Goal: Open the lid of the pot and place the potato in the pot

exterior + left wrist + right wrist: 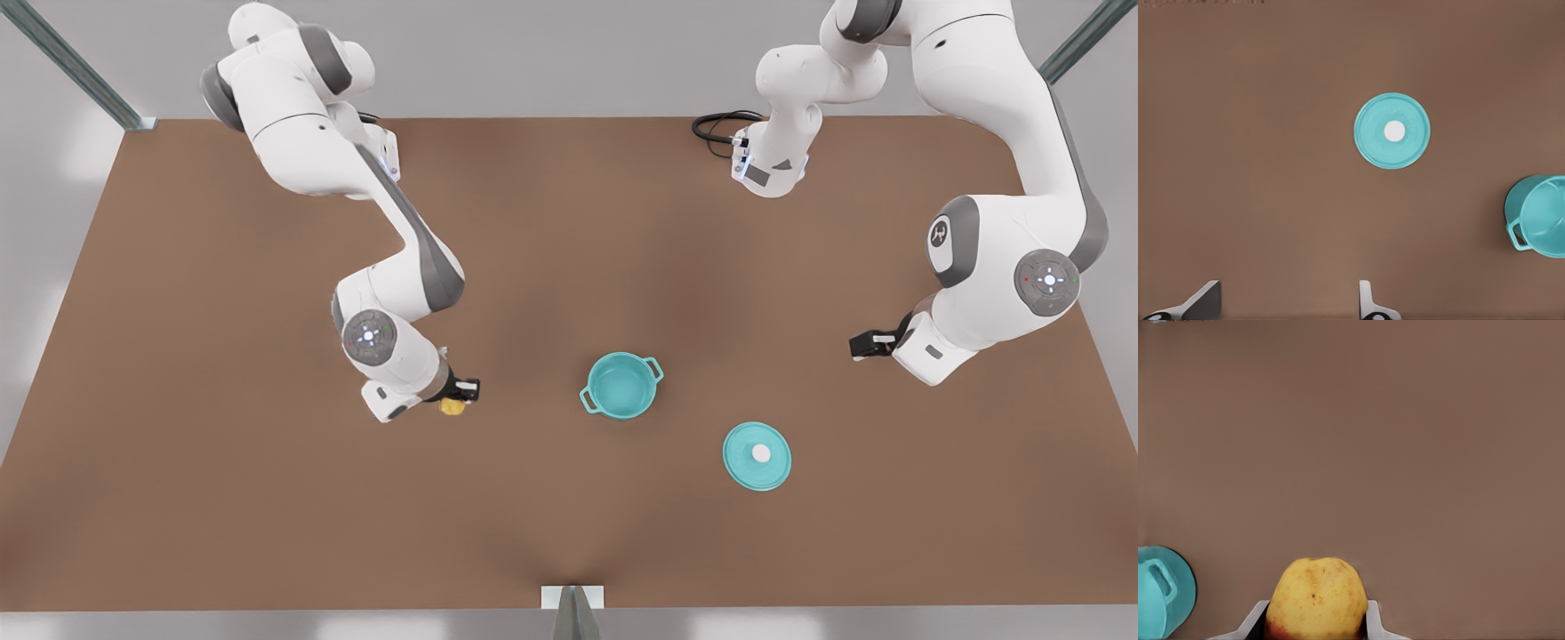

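Right gripper [460,396], at the front view's left, is clamped on the small yellow-tan oval potato [1317,599] with its reddish patch, one finger on each flank across the short axis. I judge it rigid, light and rounded, so liable to roll in the pads; a hold across the middle looks best.

The small round teal pot with two loop handles [621,385] sits uncovered mid-table, well apart from the potato. The flat round teal lid with a white knob [757,455] lies on the brown table [222,498] near the pot.

Left gripper [867,344], at the front view's right, waits with fingers [1205,298] spread, empty.
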Controlling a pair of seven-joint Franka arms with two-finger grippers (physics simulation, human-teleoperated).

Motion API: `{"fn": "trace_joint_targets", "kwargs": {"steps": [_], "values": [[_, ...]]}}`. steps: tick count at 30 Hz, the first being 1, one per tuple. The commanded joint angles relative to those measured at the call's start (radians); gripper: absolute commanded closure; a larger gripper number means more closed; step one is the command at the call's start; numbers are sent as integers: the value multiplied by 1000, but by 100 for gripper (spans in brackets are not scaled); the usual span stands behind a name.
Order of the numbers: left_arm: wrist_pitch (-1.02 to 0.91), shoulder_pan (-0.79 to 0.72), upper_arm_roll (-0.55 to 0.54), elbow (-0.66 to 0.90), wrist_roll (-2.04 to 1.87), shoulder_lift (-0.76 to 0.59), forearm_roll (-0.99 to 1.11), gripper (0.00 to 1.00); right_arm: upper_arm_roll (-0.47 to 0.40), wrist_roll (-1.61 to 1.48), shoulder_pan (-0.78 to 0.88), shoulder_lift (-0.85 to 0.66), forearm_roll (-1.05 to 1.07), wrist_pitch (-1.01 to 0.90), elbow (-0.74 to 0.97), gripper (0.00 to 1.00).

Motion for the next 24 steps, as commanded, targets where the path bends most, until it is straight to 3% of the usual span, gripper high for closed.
{"fn": "trace_joint_targets", "kwargs": {"steps": [1,6,10,17,24], "values": [[0,0,0,0,45,-1,1,0,0,665,36,38,42,-32,63,47],[2,0,0,2,45,-1,1,0,9,684,142,101,136,146,111,47],[2,0,0,2,44,-1,1,0,50,686,179,178,139,220,181,47],[2,1,0,0,45,-1,1,0,50,681,251,277,138,379,223,46],[2,0,0,-1,45,-1,1,0,44,675,306,368,136,424,235,46]]}}
